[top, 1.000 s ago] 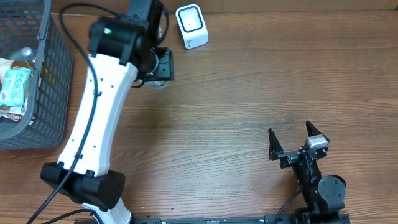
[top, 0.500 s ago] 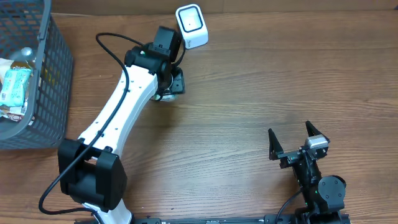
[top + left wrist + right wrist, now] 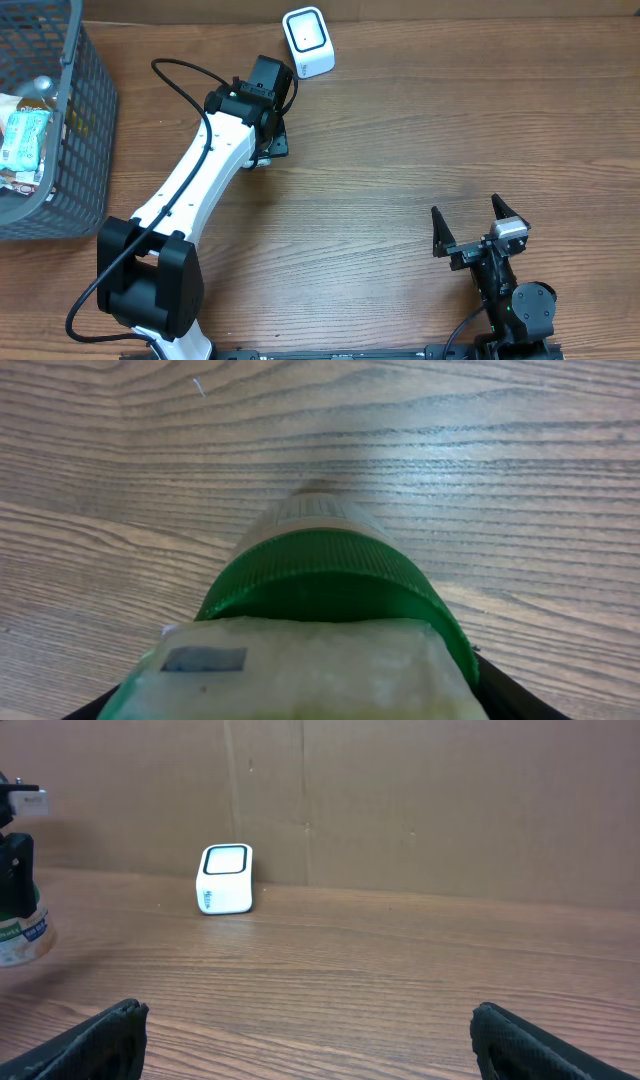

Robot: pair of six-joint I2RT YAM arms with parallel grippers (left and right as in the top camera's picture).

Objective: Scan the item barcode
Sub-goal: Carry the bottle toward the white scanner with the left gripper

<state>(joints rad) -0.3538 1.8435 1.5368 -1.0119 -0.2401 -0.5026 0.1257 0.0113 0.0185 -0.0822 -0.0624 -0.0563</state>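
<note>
Wood-grain surface (image 3: pixel 420 120) fills the overhead view, with a brown cardboard wall (image 3: pixel 420 790) standing behind it. Your left arm (image 3: pixel 200 190) reaches up and away from you toward the far edge. The left jaws are closed around a jar (image 3: pixel 330 580) with a green ribbed lid and a pale body. From the left wrist camera you look straight down over the lid. A small dark grey rectangle sits on the pale label nearest the lens, with no lettering you could read.

From the right wrist camera the jar shows at the far left edge. Blue print on its white label is too small to read.

A white box-shaped scanner (image 3: pixel 308 42) with a dark-framed window stands near the far edge. It is close to the jar but not touching it. A small mark on its front face cannot be read.

The right jaws stand wide apart with nothing between them, resting near your side, well away from the jar.

A grey mesh basket (image 3: pixel 85 120) sits at the far left. It holds a packet (image 3: pixel 22 140) with green printing too blurred to read.
</note>
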